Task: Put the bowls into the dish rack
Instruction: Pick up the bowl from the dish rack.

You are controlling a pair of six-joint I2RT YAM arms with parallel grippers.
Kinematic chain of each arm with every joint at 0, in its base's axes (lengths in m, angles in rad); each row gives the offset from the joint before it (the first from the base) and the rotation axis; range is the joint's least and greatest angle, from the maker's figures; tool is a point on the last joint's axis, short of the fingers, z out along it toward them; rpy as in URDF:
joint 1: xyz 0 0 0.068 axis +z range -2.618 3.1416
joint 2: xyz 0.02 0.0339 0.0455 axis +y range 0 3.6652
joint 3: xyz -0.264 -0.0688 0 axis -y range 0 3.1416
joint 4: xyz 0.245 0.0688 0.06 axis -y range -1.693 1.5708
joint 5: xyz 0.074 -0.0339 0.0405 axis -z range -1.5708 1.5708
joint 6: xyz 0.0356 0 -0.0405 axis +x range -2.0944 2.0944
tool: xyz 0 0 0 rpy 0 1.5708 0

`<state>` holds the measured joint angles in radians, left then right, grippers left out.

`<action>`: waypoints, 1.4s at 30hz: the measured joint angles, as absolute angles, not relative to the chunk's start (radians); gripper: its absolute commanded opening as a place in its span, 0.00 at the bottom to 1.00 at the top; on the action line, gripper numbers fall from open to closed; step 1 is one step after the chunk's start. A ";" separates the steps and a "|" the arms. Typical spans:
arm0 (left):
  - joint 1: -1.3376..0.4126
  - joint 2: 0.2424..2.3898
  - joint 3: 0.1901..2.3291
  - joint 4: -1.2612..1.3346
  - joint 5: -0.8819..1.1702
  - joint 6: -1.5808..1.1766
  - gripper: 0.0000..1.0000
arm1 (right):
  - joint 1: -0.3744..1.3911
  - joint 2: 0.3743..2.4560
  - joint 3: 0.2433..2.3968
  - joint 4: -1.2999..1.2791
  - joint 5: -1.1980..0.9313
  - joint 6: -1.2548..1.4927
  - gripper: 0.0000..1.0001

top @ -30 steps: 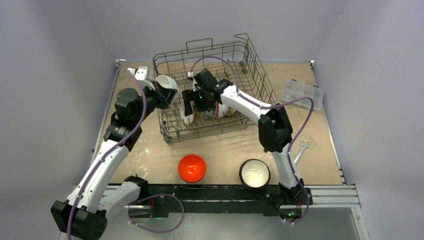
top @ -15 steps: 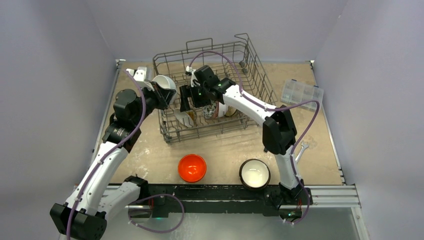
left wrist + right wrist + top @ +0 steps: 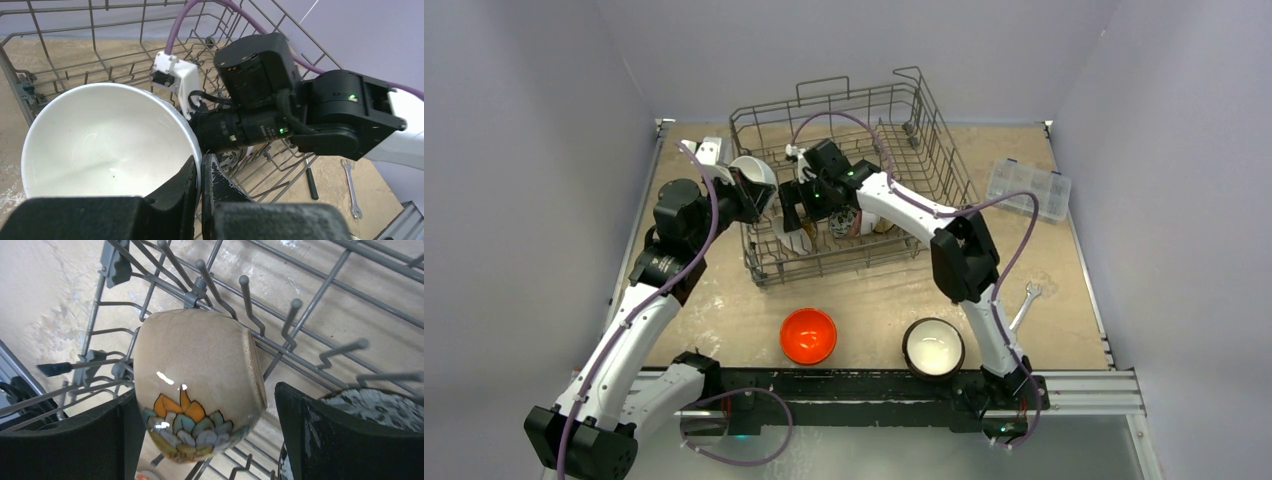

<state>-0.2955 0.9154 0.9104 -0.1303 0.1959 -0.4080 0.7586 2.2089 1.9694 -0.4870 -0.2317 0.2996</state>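
Note:
The dish rack stands at the back of the table. My left gripper is shut on the rim of a plain white bowl, held over the rack's left edge. Inside the rack, my right gripper is open around a beige bowl painted with orange and blue petals. That bowl lies on its side among the tines; the right finger stands clear of it. Near the front edge, an orange-red bowl and a dark bowl with a cream inside sit on the table.
A speckled bowl stands in the rack just right of the beige one. A clear compartment box is at the right, and a wrench lies near the right arm. The right wrist hangs close beside the white bowl.
My right gripper has shifted slightly left over the rack, its jaws widening around the beige bowl. The left arm with the white bowl has barely moved.

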 measured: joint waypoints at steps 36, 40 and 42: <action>-0.295 0.888 0.901 -0.159 0.184 -0.404 0.00 | 0.807 2.062 1.939 -0.547 0.048 0.231 0.00; -0.295 0.888 0.901 -0.159 0.182 -0.405 0.00 | 0.811 2.053 1.951 -0.595 0.142 0.243 0.00; -0.295 0.888 0.900 -0.159 0.178 -0.408 0.00 | 0.810 2.053 1.959 -0.619 0.180 0.249 0.00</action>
